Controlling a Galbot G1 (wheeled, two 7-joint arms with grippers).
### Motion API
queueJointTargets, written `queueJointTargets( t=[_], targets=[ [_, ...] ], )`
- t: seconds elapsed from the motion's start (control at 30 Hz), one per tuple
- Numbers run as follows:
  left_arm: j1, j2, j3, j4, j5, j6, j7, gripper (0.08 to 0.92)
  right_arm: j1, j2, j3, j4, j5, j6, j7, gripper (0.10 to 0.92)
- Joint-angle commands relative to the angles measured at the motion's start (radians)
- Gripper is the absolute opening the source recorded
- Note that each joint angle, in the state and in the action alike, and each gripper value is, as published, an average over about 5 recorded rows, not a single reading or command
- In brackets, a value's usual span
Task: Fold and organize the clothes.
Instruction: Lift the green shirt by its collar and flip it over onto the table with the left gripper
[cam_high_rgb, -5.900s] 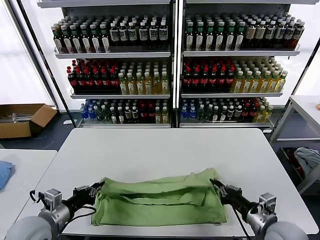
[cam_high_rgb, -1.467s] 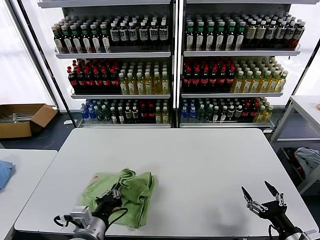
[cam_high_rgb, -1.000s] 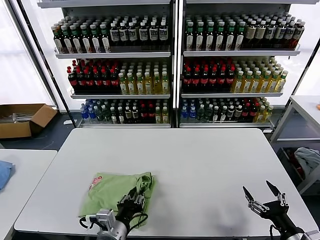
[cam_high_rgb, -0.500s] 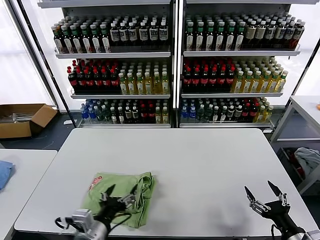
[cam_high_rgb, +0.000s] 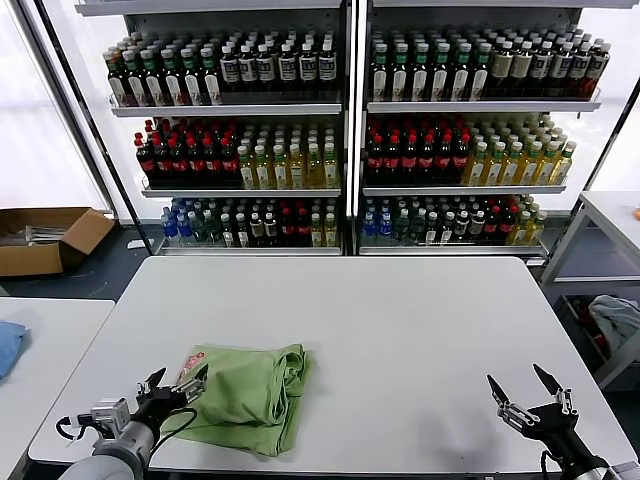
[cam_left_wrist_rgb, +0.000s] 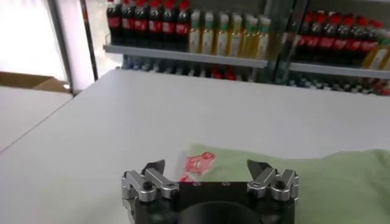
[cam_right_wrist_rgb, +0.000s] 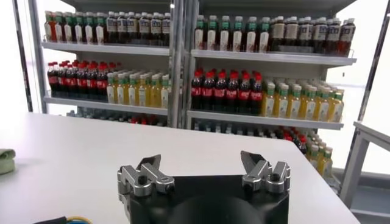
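Note:
The light green shirt (cam_high_rgb: 245, 388) lies folded into a compact rectangle on the front left of the white table (cam_high_rgb: 400, 320), with a bit of its red-and-white print (cam_high_rgb: 190, 362) showing at the left corner. My left gripper (cam_high_rgb: 173, 381) is open and empty, just off the shirt's left edge. In the left wrist view the shirt (cam_left_wrist_rgb: 329, 182) and the print (cam_left_wrist_rgb: 198, 164) lie just beyond the open left gripper (cam_left_wrist_rgb: 206, 167). My right gripper (cam_high_rgb: 528, 391) is open and empty over the table's front right corner; it also shows in the right wrist view (cam_right_wrist_rgb: 201, 162).
Shelves of bottles (cam_high_rgb: 350, 130) stand behind the table. A blue cloth (cam_high_rgb: 8, 345) lies on a side table at the left. A cardboard box (cam_high_rgb: 45, 238) sits on the floor at the left. A grey-white cloth bundle (cam_high_rgb: 615, 320) lies at the right.
My left gripper has let go of the shirt and drawn back left off it, now open. The shirt has been folded into a smaller bundle. The right gripper has opened and moved away to the right and up.

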Motion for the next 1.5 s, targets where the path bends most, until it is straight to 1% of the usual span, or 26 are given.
queueJointTargets(
  t=[0.03,0.27,0.47,0.53,0.67,0.83,1.13,1.23,1.33,1.4,1.5],
  targets=[
    [-0.052,-0.015,-0.022,0.148,-0.018,-0.008,0.038,0.823,0.000,0.000,0.002,0.000,0.005,0.000,0.000,0.823],
    [-0.027,-0.045,0.003,0.100,0.000,-0.011,0.041,0.817,0.003,-0.001,0.006,0.001,0.010,0.000,0.001,0.823],
    [-0.031,-0.071,0.022,0.112,0.025,-0.012,0.057,0.773,0.002,0.011,0.012,-0.001,0.013,0.003,0.004,0.823],
    [-0.031,-0.077,0.029,0.115,0.028,-0.014,0.062,0.743,-0.004,0.012,0.015,0.000,0.015,0.006,0.004,0.823],
    [-0.026,-0.088,0.042,0.112,0.031,-0.025,0.070,0.648,-0.007,0.010,0.022,0.004,0.021,0.008,0.006,0.823],
    [-0.005,-0.099,0.052,0.091,0.035,-0.042,0.074,0.501,-0.002,0.005,0.030,0.007,0.031,0.008,0.008,0.823],
    [0.006,-0.109,0.020,0.064,0.033,-0.076,0.064,0.241,0.012,0.003,0.022,0.005,0.035,0.008,0.011,0.823],
    [0.015,-0.118,-0.024,0.041,0.024,-0.081,0.054,0.158,0.017,0.001,0.021,0.004,0.038,0.008,0.011,0.823],
    [0.027,-0.107,-0.116,0.015,-0.011,-0.078,0.039,0.117,0.021,-0.006,0.021,0.002,0.045,0.007,0.012,0.823],
    [0.034,-0.075,-0.198,0.006,-0.037,-0.075,0.032,0.117,0.025,-0.012,0.022,-0.001,0.051,0.007,0.012,0.823],
    [0.043,0.002,-0.323,0.009,-0.071,-0.068,0.032,0.117,0.036,-0.018,0.021,-0.007,0.059,0.006,0.013,0.823]
  ],
)
